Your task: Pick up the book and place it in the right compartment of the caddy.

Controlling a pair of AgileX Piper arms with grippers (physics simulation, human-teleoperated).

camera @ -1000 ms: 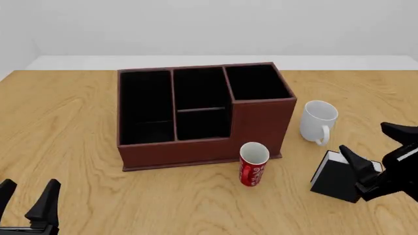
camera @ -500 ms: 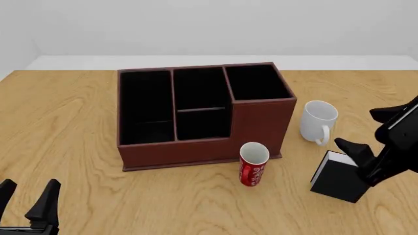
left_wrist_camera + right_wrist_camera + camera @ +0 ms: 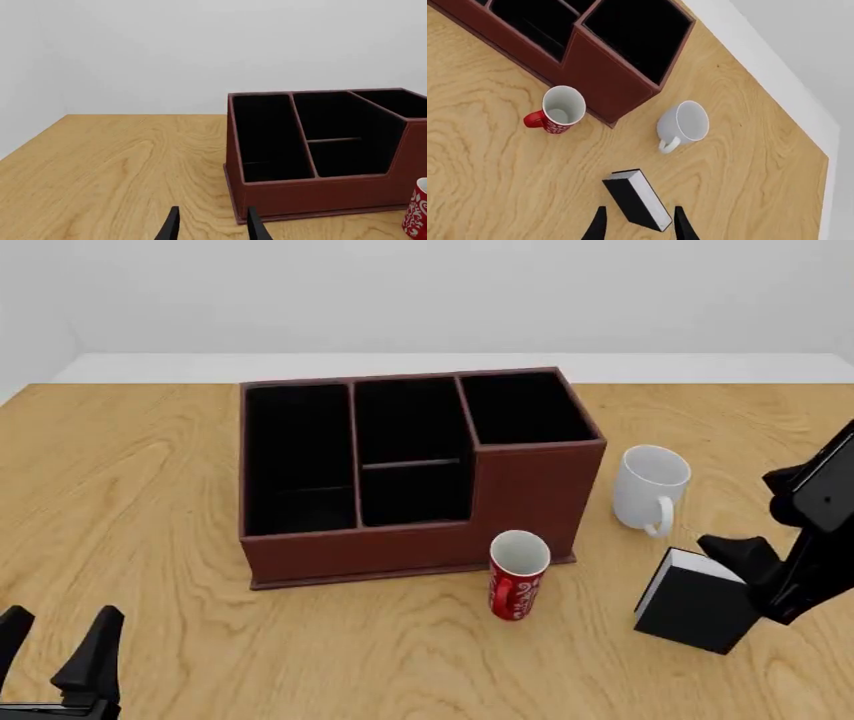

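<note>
A wooden table fills the front view. At upper centre sits the caddy, a reddish-brown box with black-lined cells; its right compartment, the tallest-walled one, is at the box's upper right corner. A white mug stands just right of the caddy. A red mug stands by the caddy's near wall, low of centre. The book, black with white page edges, stands on the table at lower right, well apart from the caddy.

The right gripper hangs at the right edge, above and just right of the book. In the right wrist view its two fingers are spread, the book standing between their tips, ungripped.

The left gripper is at the lower left corner, fingers parted, holding nothing.
</note>
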